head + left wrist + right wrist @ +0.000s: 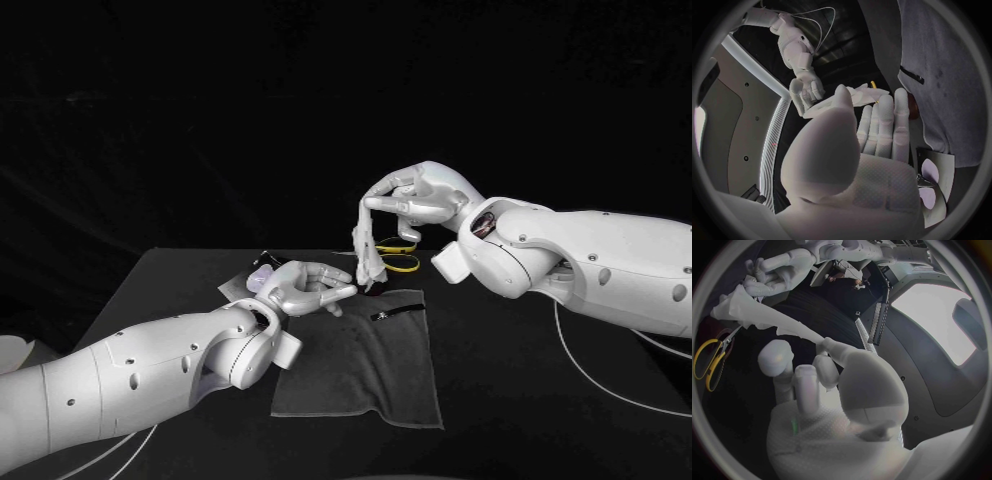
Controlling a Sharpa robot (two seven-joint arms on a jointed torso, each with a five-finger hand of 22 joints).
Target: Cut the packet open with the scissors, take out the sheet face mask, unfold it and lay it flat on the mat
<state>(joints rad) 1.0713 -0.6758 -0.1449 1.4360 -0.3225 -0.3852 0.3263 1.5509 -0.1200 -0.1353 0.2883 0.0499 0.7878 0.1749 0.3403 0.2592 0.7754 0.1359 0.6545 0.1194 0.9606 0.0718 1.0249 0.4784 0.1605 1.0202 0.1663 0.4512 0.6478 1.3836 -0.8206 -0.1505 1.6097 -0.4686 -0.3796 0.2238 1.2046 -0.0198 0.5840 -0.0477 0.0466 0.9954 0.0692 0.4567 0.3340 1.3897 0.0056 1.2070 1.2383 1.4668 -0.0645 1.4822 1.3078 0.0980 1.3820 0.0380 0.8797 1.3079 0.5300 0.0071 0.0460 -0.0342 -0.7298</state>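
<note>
Fingers of the right hand (418, 205) pinch the top of the sheet face mask (364, 240), a bunched strip. The left hand (310, 287) reaches for its lower end just above the mat (361, 380). The packet (937, 167) beside the left hand appears emptied and the scissors (401, 262) lie beyond, so unfolding and laying flat are left.

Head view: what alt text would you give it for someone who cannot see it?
Two white robot arms reach out, a pale sheet face mask hanging from the raised right hand beside the lower left hand, above a grey mat on a black table. Yellow-handled scissors lie just beyond the mat.
</note>
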